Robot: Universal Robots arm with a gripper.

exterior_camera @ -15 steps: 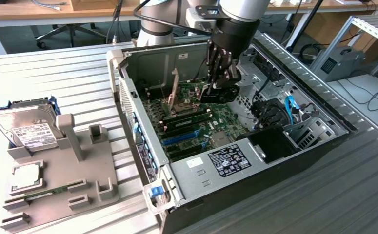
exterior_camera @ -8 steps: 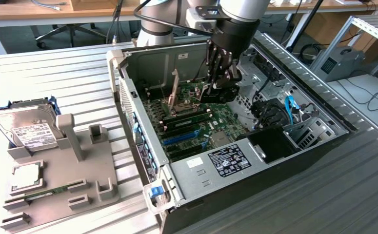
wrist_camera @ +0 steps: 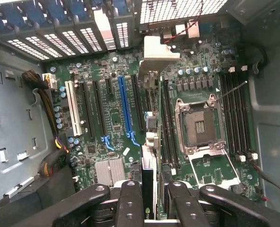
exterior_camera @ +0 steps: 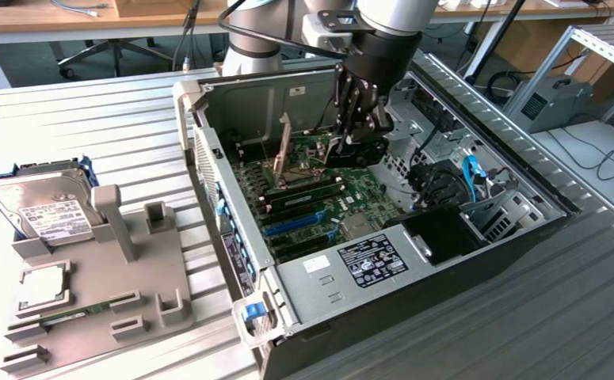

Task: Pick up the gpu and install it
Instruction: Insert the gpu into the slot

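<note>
My end effector pinches the gpu edge-on, its long axis running along the motherboard's blue slot, directly below.

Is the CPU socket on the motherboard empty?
Yes, in the wrist view the CPU socket stands open and bare, with no chip or cooler on it.

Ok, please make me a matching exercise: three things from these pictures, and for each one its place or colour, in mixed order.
Things:
1. gpu
2. hard drive
3. long middle slot of the motherboard

Place or colour:
A. blue
B. held in the hand
C. on the grey stand, outside the case

Pairs: 1-B; 2-C; 3-A
</note>
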